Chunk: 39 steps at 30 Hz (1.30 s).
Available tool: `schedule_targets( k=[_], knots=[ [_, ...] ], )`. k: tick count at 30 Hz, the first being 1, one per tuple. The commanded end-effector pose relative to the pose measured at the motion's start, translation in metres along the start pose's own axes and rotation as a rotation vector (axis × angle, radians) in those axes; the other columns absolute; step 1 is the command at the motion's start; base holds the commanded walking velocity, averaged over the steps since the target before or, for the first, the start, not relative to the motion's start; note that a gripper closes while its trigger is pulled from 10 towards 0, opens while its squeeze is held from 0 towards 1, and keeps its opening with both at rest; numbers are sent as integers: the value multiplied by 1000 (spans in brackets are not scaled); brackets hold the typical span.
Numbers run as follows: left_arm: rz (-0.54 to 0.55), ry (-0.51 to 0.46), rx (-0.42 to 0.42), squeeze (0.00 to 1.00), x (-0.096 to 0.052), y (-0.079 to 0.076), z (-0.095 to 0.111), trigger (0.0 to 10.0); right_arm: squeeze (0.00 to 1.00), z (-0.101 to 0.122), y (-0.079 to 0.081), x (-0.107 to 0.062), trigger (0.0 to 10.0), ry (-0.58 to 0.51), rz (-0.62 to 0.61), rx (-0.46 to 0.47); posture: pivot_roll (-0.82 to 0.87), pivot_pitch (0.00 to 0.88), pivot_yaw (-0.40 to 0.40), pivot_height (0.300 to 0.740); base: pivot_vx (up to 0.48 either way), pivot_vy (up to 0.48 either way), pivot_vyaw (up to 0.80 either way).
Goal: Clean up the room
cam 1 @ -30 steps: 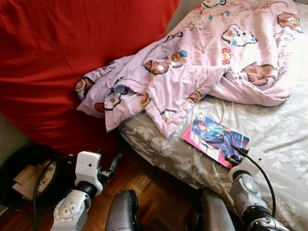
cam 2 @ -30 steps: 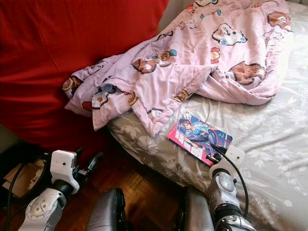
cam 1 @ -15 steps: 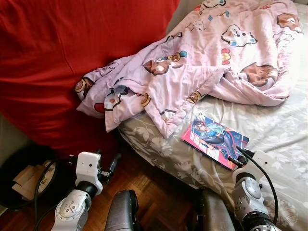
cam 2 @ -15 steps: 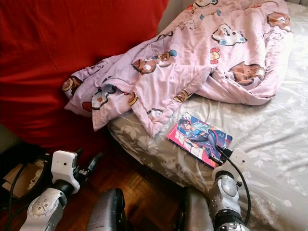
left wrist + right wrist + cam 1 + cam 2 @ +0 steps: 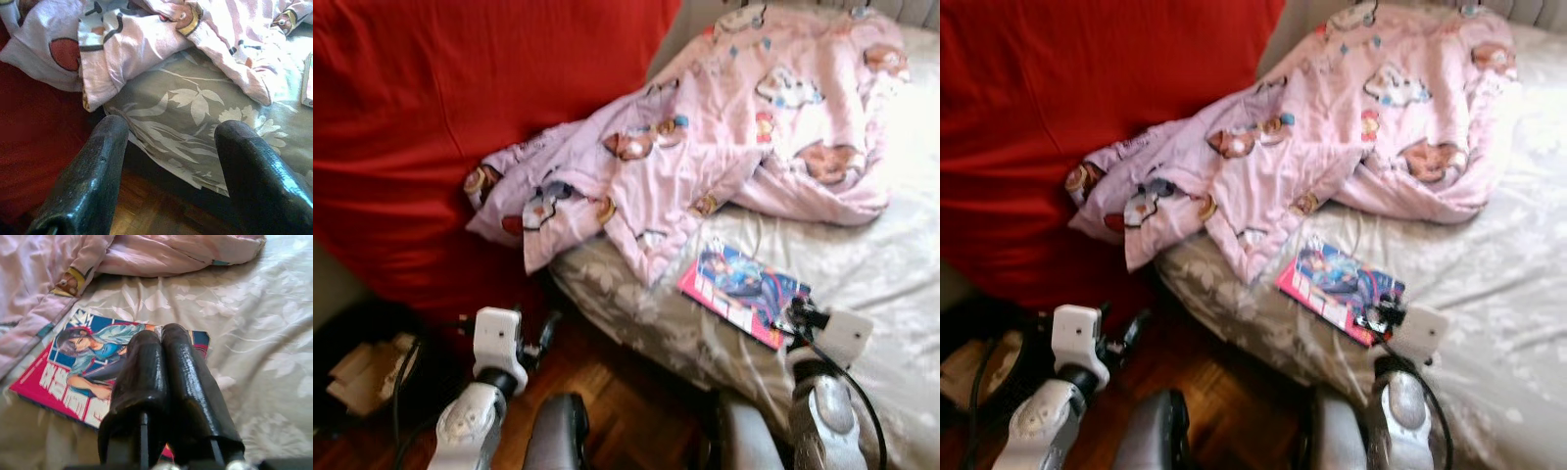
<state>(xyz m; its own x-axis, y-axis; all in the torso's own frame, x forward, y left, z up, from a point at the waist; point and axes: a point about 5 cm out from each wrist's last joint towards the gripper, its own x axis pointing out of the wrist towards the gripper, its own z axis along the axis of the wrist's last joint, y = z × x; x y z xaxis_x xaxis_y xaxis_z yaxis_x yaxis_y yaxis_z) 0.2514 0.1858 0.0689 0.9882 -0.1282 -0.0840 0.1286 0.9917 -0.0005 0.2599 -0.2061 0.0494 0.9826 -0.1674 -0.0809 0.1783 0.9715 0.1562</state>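
Both head views are blurred. My right gripper [image 5: 161,340], fingers pressed together, hides the comic book's [image 5: 78,364] near corner beneath it.

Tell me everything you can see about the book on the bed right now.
The book is a thin paperback with a glossy cover: a drawn figure in blue on top, a pink band with white lettering along one edge. It lies flat and closed on the grey floral sheet, near the bed's edge, just clear of the pink quilt. The right gripper, fingers shut, is over its near corner.
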Motion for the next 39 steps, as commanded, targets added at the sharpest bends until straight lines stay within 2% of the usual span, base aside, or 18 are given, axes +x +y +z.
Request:
schedule_targets(
  k=[1, 6, 8, 11, 15, 17, 19, 25, 28, 31, 32, 34, 36, 39],
  knots=[
    [38, 14, -22, 0, -3, 6, -6, 10000, 0, 0, 1, -4, 10000, 14, 28, -14, 78, 88, 17, 581, 0, 0, 0],
    [80, 54, -67, 0, -5, 10, -21, 10000, 0, -13, 4, -6, 10000, 83, 96, -26, 72, 72, 4, 581, 0, 0, 0],
    [93, 94, -95, 0, -5, 9, -33, 10000, 0, -31, 3, -4, 10000, 193, 105, -85, 60, 55, -10, 596, 0, 0, 0],
    [96, 114, -106, 0, -4, 7, -39, 10000, 0, -42, 2, -4, 10000, 241, 118, -91, 62, 47, -17, 606, 0, 0, 0],
    [109, 176, -127, 0, -2, 4, -56, 10000, 0, -61, 0, -7, 10000, 341, 134, -96, 82, 23, -32, 641, 0, 0, 0],
    [110, 181, -127, 0, -3, 4, -58, 10000, 0, -62, 0, -7, 10000, 346, 136, -96, 82, 23, -32, 646, 0, 0, 0],
    [137, 232, -151, 0, -5, 7, -70, 10000, 0, -69, 0, -8, 10000, 383, 139, -94, 81, 8, -36, 666, 0, 0, 0],
    [140, 313, -157, 0, -8, 6, -87, 10000, 0, -82, -4, -13, 10000, 457, 129, -115, 94, 0, -40, 696, 0, 0, 0],
    [127, 349, -157, 0, -8, 2, -95, 10000, 0, -91, -8, -19, 10000, 518, 129, -165, 99, 0, -42, 716, 0, 0, 0],
    [116, 436, -156, 0, -12, -2, -109, 10000, 0, -104, -13, -31, 10000, 591, 102, -139, 110, 0, -44, 736, 0, 0, 0],
    [116, 436, -156, 0, -12, -2, -109, 10000, 0, -104, -13, -31, 10000, 591, 102, -139, 110, 0, -44, 736, 0, 0, 0],
    [114, 521, -125, 0, -18, -4, -121, 10000, 0, -114, -19, -41, 10000, 658, 68, -158, 102, 0, -47, 736, 0, 0, 0],
    [128, 562, -126, 0, -22, -4, -126, 10000, 0, -118, -22, -47, 10000, 690, 55, -124, 108, 0, -52, 736, 0, 0, 0],
    [112, 661, -103, 0, -31, -7, -137, 10000, 0, -127, -27, -60, 10000, 756, 34, -136, 102, 0, -41, 736, 0, 0, 0]
  ],
)
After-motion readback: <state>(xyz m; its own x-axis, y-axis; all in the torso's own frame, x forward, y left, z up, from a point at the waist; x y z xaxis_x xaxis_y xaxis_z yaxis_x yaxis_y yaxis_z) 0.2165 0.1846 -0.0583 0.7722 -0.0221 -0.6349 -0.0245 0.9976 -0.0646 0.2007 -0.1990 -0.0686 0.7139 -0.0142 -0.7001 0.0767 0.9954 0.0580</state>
